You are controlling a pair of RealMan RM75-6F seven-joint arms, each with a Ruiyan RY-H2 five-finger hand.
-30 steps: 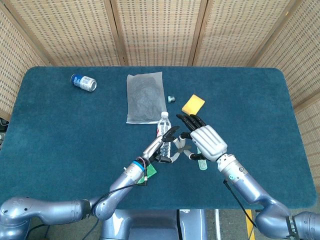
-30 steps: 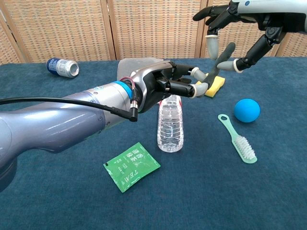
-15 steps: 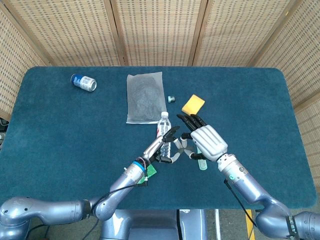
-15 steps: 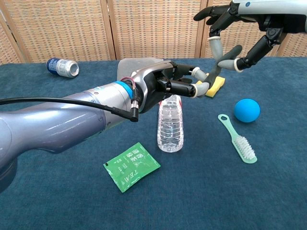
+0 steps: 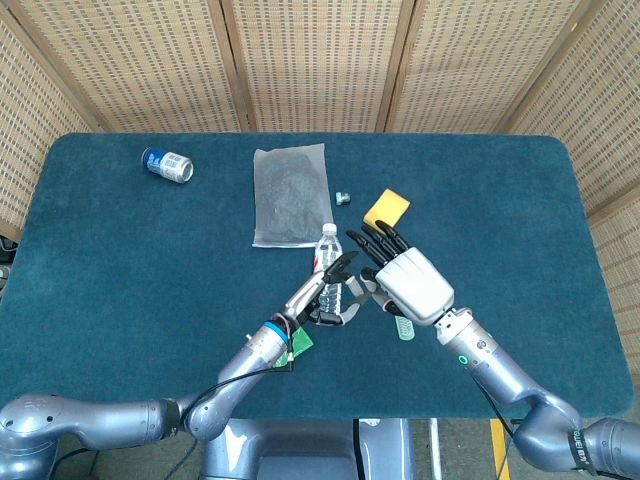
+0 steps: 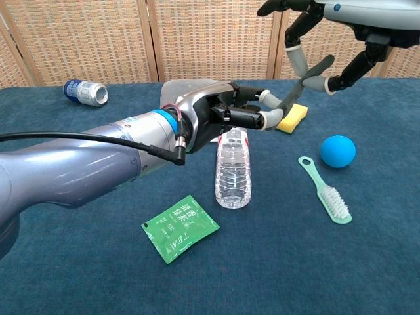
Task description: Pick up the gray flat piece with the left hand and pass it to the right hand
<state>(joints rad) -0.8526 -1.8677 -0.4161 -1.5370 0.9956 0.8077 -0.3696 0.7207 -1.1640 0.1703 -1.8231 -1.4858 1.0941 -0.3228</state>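
Left hand (image 6: pixel 230 115) pinching gray flat piece (image 6: pixel 304 84) above water bottle (image 6: pixel 233 172), right hand (image 6: pixel 328 39) closing fingertips on upper end. Mid-handover; next, secure right grip, release left.

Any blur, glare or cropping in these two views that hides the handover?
Head view: even, soft light, sharp throughout, but the right hand covers most of the gray flat piece. Chest view: the gray flat piece shows clearly between both hands; the left hand and its forearm loom large and carry bright highlights, and the right hand is cropped by the top edge.
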